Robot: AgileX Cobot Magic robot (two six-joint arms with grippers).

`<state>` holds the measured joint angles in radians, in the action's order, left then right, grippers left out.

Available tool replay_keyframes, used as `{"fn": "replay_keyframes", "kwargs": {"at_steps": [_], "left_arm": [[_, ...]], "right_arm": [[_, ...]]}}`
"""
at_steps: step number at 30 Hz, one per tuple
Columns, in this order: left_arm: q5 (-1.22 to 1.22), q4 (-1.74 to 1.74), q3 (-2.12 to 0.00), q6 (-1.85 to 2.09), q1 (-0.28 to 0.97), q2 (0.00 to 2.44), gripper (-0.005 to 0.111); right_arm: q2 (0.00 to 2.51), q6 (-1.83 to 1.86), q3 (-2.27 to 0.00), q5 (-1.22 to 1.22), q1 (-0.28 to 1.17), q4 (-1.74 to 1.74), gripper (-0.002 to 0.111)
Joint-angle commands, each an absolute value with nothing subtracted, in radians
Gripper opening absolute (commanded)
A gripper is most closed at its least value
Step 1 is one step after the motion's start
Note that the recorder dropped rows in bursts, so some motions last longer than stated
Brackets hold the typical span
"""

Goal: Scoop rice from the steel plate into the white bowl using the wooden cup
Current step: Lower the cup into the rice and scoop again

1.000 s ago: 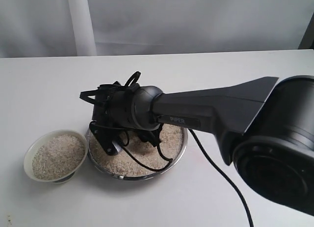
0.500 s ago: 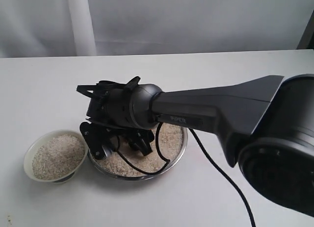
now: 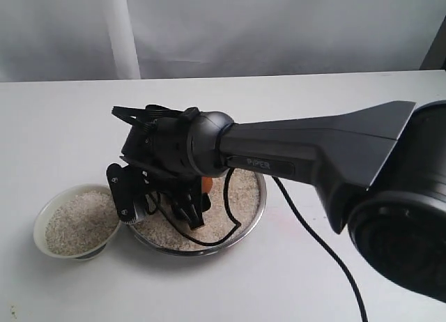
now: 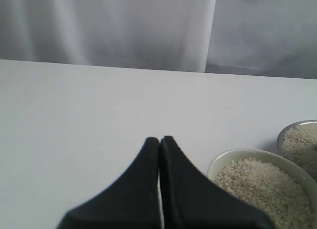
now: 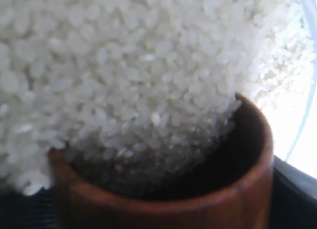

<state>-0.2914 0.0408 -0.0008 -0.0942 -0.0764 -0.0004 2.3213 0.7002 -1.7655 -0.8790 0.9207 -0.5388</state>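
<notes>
Exterior view — white table [image 3: 70, 113], pale curtain [image 3: 279, 22] behind, right pincer [image 3: 160, 203] pinching wooden cup [image 5: 148, 209], left pincer [image 4: 159, 144] pressed together.

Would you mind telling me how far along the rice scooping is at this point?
Done: the white bowl already holds a bed of rice. In hand: the right gripper has the wooden cup tipped into the steel plate, grains filling its mouth. Still to do: lift it, carry it over, pour.
</notes>
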Motion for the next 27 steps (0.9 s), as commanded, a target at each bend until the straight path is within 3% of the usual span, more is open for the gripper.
{"fn": "replay_keyframes", "kwargs": {"at_steps": [1, 19, 27], "left_arm": [[-0.284, 0.044, 0.000, -0.096, -0.070, 0.000, 0.000], [-0.284, 0.044, 0.000, -0.096, -0.070, 0.000, 0.000], [-0.284, 0.044, 0.000, -0.096, -0.070, 0.000, 0.000]], "right_arm": [[2.307, 0.678, -1.770, -0.867, 0.905, -0.444, 0.000], [2.255, 0.596, -1.757, -0.836, 0.838, -0.247, 0.000], [2.181, 0.597, -1.590, -0.607, 0.798, -0.178, 0.000]]}}
